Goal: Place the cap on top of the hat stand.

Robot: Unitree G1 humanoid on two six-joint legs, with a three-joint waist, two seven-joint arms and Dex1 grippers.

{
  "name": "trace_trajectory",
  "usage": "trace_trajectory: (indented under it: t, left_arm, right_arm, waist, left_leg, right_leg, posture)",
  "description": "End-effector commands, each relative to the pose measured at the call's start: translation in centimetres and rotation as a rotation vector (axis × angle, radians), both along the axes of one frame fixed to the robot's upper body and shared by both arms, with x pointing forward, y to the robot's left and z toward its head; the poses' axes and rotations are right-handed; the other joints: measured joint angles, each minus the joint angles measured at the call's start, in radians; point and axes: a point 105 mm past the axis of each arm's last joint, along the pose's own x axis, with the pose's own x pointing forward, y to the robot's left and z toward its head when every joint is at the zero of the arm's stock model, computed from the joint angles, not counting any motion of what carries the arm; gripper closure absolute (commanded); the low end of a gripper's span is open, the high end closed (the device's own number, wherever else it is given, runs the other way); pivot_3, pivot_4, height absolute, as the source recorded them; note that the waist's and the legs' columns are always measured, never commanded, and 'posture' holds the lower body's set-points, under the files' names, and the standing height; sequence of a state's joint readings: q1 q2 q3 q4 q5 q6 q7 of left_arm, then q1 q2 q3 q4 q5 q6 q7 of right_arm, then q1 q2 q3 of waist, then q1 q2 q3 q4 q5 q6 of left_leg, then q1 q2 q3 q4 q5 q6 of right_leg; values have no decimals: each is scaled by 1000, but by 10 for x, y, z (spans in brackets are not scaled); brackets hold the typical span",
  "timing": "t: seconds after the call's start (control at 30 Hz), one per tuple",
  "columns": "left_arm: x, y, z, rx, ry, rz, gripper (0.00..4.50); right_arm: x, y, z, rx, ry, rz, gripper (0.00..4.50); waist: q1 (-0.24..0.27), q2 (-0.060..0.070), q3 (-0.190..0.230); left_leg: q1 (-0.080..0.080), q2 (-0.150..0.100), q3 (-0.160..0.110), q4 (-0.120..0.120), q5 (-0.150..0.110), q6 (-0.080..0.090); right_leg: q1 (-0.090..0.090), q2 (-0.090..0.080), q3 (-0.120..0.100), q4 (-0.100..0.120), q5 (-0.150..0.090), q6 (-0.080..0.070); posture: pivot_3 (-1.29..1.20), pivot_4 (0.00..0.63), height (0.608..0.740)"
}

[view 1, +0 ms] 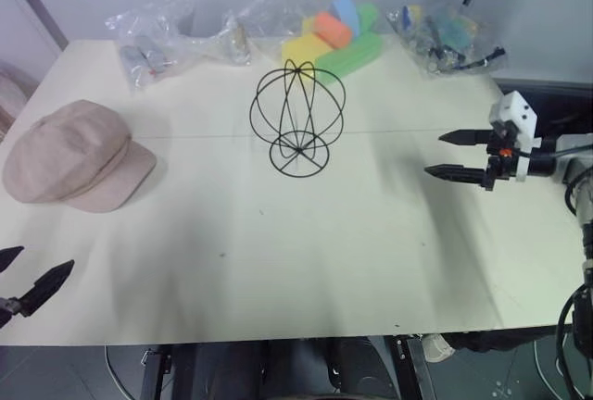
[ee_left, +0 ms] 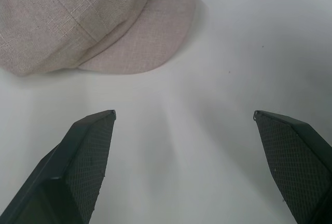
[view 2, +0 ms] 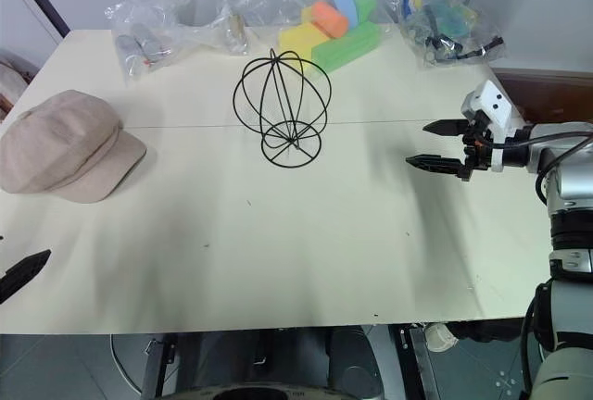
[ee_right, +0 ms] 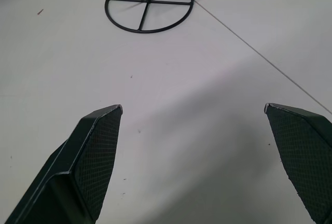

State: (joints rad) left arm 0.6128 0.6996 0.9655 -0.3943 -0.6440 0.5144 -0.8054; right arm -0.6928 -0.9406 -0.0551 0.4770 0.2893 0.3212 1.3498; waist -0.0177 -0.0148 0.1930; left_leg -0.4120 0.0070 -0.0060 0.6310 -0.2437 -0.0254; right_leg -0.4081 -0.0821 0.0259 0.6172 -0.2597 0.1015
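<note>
The beige-pink cap [view 1: 76,155] lies flat on the left side of the cream table [view 1: 306,252], brim toward the middle. The black wire hat stand [view 1: 297,116] stands upright at the table's centre back, bare. My left gripper [view 1: 30,275] hovers open at the near left edge, a short way in front of the cap [ee_left: 88,22], nothing between its fingers. My right gripper [view 1: 443,155] hangs open over the right side, pointing left at the stand, well apart from its round base [ee_right: 149,2].
Bright foam blocks [view 1: 335,37] and several clear plastic bags [view 1: 153,34] line the table's back edge, with another bag of items [view 1: 445,37] at the back right. Open table surface lies between the cap, the stand and both grippers.
</note>
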Motion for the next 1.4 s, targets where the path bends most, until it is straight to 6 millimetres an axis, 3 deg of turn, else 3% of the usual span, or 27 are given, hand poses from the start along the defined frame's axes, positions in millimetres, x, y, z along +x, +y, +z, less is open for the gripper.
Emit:
trace_trajectory:
  t: [0.03,0.2,0.4,0.5,0.67,0.77,0.93,1.07,1.4]
  left_arm:
    - [1,-1,5,39,-13,-7,27]
    - [8,-6,7,72,-24,-18,27]
    - [43,-47,10,234,-51,-91,27]
    - [67,-65,10,380,-60,-57,27]
    - [110,-83,8,615,-105,111,27]
    - [128,-83,4,728,-112,218,27]
    - [160,-81,-16,702,-62,347,27]
    - [173,-69,-36,734,16,386,27]
    - [189,-39,-48,759,53,477,27]
  right_arm:
    - [-1,-4,15,5,-63,-3,0]
    - [1,-4,14,1,-78,-15,0]
    - [-5,9,21,34,-76,19,0]
    - [-19,25,27,26,-85,86,0]
    - [-56,74,48,90,-107,240,0]
    - [-73,95,58,118,-119,296,0]
    - [-93,111,74,142,-154,352,0]
    - [-98,114,87,163,-186,344,0]
    - [-104,112,93,183,-209,316,0]
  waist:
    - [0,0,0]
    - [0,0,0]
    - [7,0,0]
    - [9,0,0]
    - [5,0,0]
    - [4,0,0]
    - [9,-2,-1]
    - [9,-3,-1]
    - [7,-2,-2]
  left_leg:
    - [0,0,0,0,0,0]
    - [0,0,0,0,0,0]
    - [1,0,0,1,0,0]
    - [2,-1,-1,2,0,0]
    - [3,-4,-3,3,0,0]
    - [4,-4,-3,3,0,0]
    - [3,-4,-6,6,0,0]
    - [2,-5,-6,7,0,0]
    - [3,-4,-6,9,0,0]
  right_leg:
    - [0,0,0,0,0,0]
    - [0,1,0,1,0,0]
    - [2,1,0,2,0,0]
    - [3,2,0,4,1,1]
    - [1,1,0,12,2,5]
    - [1,3,0,14,3,6]
    - [2,3,-2,15,3,6]
    - [2,2,-2,15,3,6]
    - [3,2,-2,17,3,6]
  posture:
    - [0,150,740]
    - [0,150,740]
    - [0,150,740]
    - [0,150,740]
    - [0,150,740]
    - [0,150,740]
    - [0,150,740]
    - [0,150,740]
    - [0,150,740]
